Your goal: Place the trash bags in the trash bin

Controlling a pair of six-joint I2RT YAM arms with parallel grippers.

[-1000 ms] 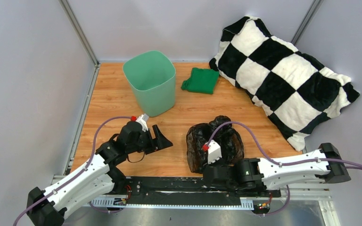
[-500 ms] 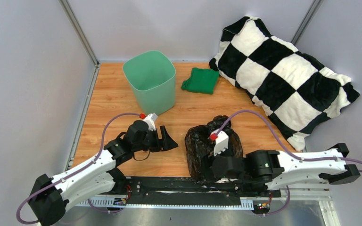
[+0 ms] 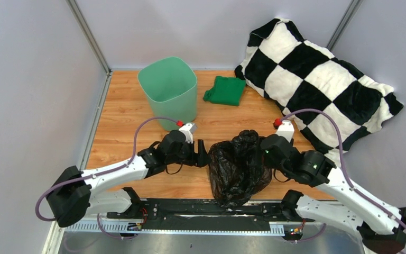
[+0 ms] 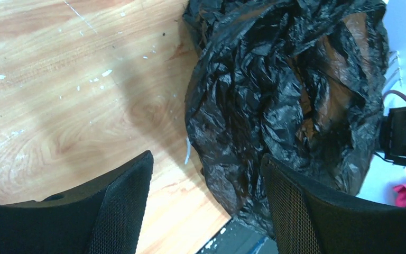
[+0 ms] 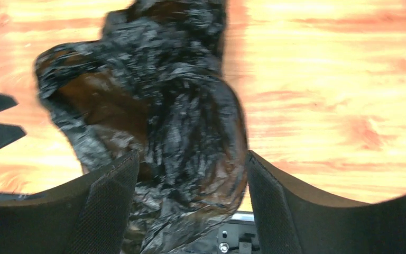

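Note:
The trash bag (image 3: 238,168) is a crumpled, glossy black heap on the wood floor near the front rail. My left gripper (image 3: 202,154) is open at the bag's left side; in the left wrist view (image 4: 209,203) the bag's (image 4: 280,100) lower edge lies between its fingers. My right gripper (image 3: 264,153) is at the bag's right side. In the right wrist view (image 5: 193,203) it is open, with the bag (image 5: 153,121) bulging loosely between its fingers. The mint-green trash bin (image 3: 167,94) stands upright at the back left, with nothing visible inside.
A folded dark green cloth (image 3: 224,90) lies right of the bin. A big black-and-white checkered pillow (image 3: 317,79) fills the back right corner. Grey walls close in three sides, and the black mounting rail (image 3: 190,207) runs along the near edge.
My right arm swung from the near edge up to the bag's right side and its jaws opened wider. My left arm moved right up to the bag. The bag shifted and slumped.

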